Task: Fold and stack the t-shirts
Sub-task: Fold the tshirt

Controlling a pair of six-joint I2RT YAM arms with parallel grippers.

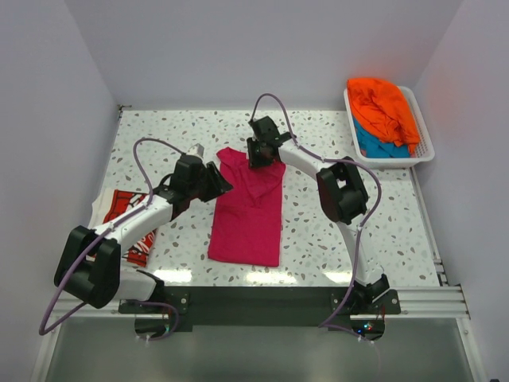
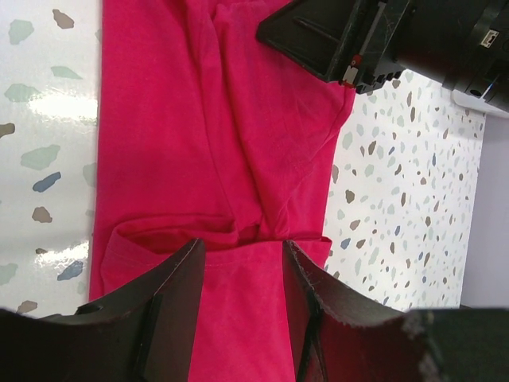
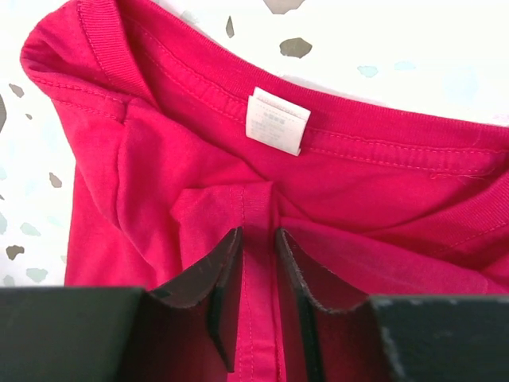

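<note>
Right, at the middle of the speckled terrazzo-pattern table (image 1: 318,231) lies the plain magenta-pink cloth t-shirt (image 1: 246,219), a long narrow panel with its collar end far and its hem near. Both arms are on that collar end! The right gripper (image 1: 258,161) sits at the far edge, and its wrist view says it all: the right gripper (image 3: 258,255) has its two black fingers (image 3: 223,274) still a little apart astride a raised ridge of pink cloth just below the neckline, closing on it. Just beyond them is the ribbed collar (image 3: 382,139) and a small white sewn-in label (image 3: 276,119).

Over on the left side of the shirt, the left gripper (image 1: 223,185) reaches in from the left edge. From its own camera, the left gripper (image 2: 242,274) has jaws standing well apart over the cloth, nothing clamped between them, with a folded-in sleeve edge just ahead of the tips.

Elsewhere: the red cloth t-shirt with white script lettering (image 1: 123,205) lies at the left edge, partly under the left arm. Far right, the white slatted plastic basket (image 1: 390,163) holds the plain orange cloth t-shirt (image 1: 386,103) heaped on the plain teal-blue cloth t-shirt (image 1: 378,145)
</note>
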